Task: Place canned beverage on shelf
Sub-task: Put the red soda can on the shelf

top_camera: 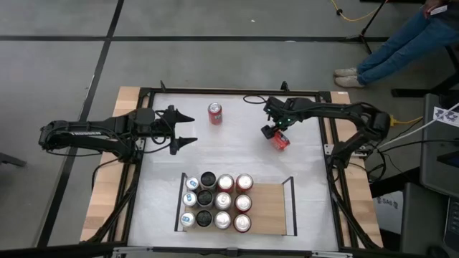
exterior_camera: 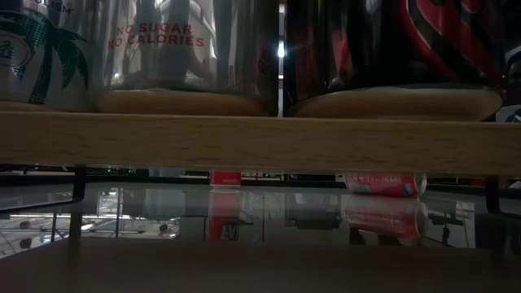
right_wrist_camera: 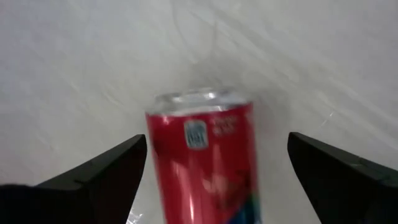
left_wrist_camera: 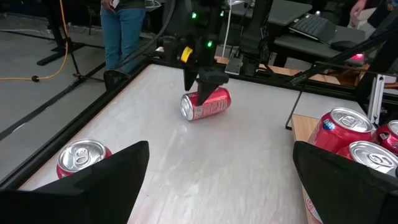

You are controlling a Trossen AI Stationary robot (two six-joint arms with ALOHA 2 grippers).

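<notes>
A red aluminium beverage can (top_camera: 280, 140) was seen lying on its side on the white tabletop (top_camera: 237, 154), towards the right, well apart from the flat light-wood shelf with black end rails (top_camera: 269, 209). The right gripper (top_camera: 273, 134) was positioned directly over this can, its fingers (right_wrist_camera: 99, 171) spread wide on either side without gripping it. The left gripper (top_camera: 188, 131) was held open over the table's left part. A second red can (top_camera: 215, 113) was standing upright at the far edge. Twelve cans (top_camera: 215, 201) were arranged on the shelf's left half.
</notes>
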